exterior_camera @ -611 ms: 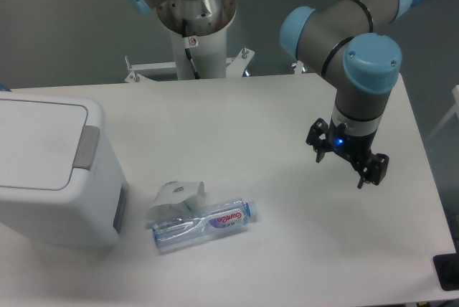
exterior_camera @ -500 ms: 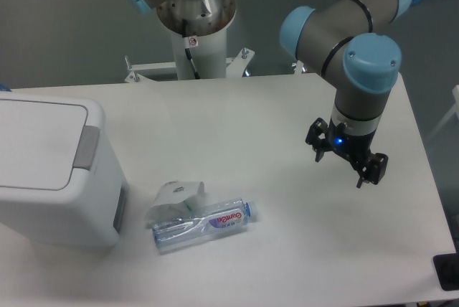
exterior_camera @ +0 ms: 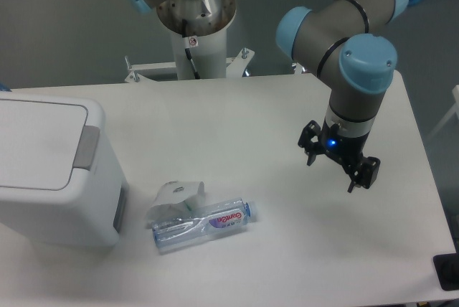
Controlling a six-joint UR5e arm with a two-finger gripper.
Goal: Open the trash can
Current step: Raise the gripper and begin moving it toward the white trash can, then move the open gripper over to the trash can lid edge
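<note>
Basically nothing done yet: trash can lid shut at the table's left edge, gripper spread, empty, well apart.

There's just the one camera, fixed high on the near side of the tabletop and tilted steeply down toward the arm's pedestal at the far edge. It stands back far enough to take in most of the white surface, though the bin runs off the left border and the arm's upper part off the top
</note>
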